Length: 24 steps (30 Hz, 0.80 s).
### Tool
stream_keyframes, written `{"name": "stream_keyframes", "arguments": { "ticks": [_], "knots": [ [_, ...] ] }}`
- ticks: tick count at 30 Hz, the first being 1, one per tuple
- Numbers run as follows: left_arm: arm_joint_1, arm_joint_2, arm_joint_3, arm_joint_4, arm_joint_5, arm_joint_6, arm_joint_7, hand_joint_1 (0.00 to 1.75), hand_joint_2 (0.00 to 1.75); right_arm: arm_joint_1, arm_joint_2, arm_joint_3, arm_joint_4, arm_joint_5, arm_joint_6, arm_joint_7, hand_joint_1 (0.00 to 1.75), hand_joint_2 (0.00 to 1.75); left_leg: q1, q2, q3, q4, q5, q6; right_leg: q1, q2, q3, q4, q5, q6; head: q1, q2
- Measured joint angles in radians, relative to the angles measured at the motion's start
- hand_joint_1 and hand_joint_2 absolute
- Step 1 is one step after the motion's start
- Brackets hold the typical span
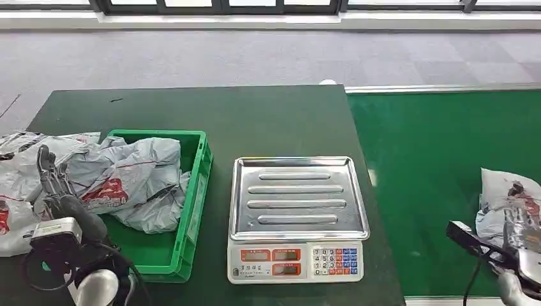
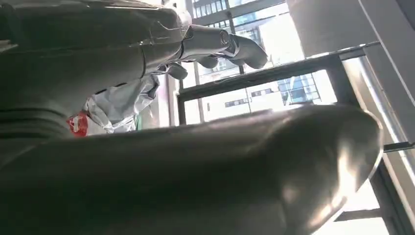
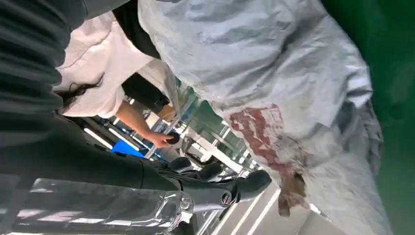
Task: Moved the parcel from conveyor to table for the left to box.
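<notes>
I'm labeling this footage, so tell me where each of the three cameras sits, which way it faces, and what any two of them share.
Head view: high on the body, facing forward and down at the dark green table, scale, green crate and conveyor; both arms enter from below.
Left wrist view: behind the left hand, facing windows and a grey parcel.
Right wrist view: behind the right hand, facing the conveyor parcel and a person.
Shared: head and right wrist views both show that parcel.

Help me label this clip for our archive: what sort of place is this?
Probably a parcel-sorting or packing station: grey courier bags fill a green crate, a weighing scale sits on the table, and a green conveyor belt carries another parcel.
</notes>
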Motion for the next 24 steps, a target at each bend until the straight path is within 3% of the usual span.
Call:
{"name": "stream_keyframes", "arguments": {
  "ticks": [8,13,24],
  "knots": [
    [-0.008,0.000,0.010,0.008,-0.005,0.003,0.006,0.00,0.00,-0.006,-0.020,-0.009,0.039,-0.029,0.011,-0.024,0.00,1.75,0.000,0.000,-0.001,0.000,0.000,0.000,0.000,0.000,0.000,0.000,0.000,0.000,0.000,0.000],
    [-0.007,0.000,0.013,0.008,-0.018,0.003,0.018,0.00,0.00,-0.084,-0.005,-0.009,0.157,-0.090,0.014,-0.090,0.00,1.75,0.000,0.002,0.000,0.000,0.000,0.000,0.000,0.001,0.000,0.000,0.000,0.000,0.000,0.000],
    [-0.009,-0.001,0.013,0.024,-0.039,-0.002,0.039,0.00,0.00,-0.135,0.019,-0.006,0.326,-0.198,0.181,-0.134,0.00,1.75,0.001,-0.002,0.008,0.000,0.001,0.000,0.001,-0.003,0.002,0.000,0.000,0.000,0.000,0.000]
  ]
}}
